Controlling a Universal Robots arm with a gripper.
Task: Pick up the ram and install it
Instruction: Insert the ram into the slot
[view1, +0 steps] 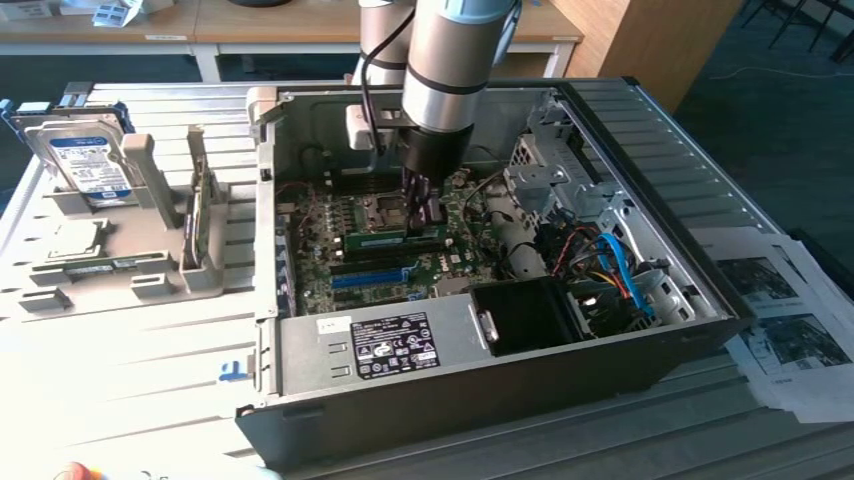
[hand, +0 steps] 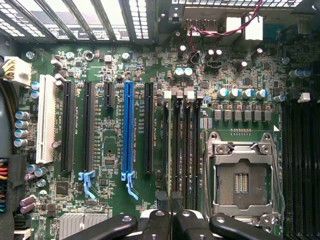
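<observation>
We are looking into the open computer case (view1: 441, 390) on the tabletop (view1: 134, 345). The ram (view1: 380, 241) is standing on edge on the green board (view1: 320, 262) inside. The tool (view1: 427, 224) is pinching one end, hiding that part

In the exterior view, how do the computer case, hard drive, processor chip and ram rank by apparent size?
1. computer case
2. hard drive
3. processor chip and ram: unsure; ram longer but narrower
</observation>
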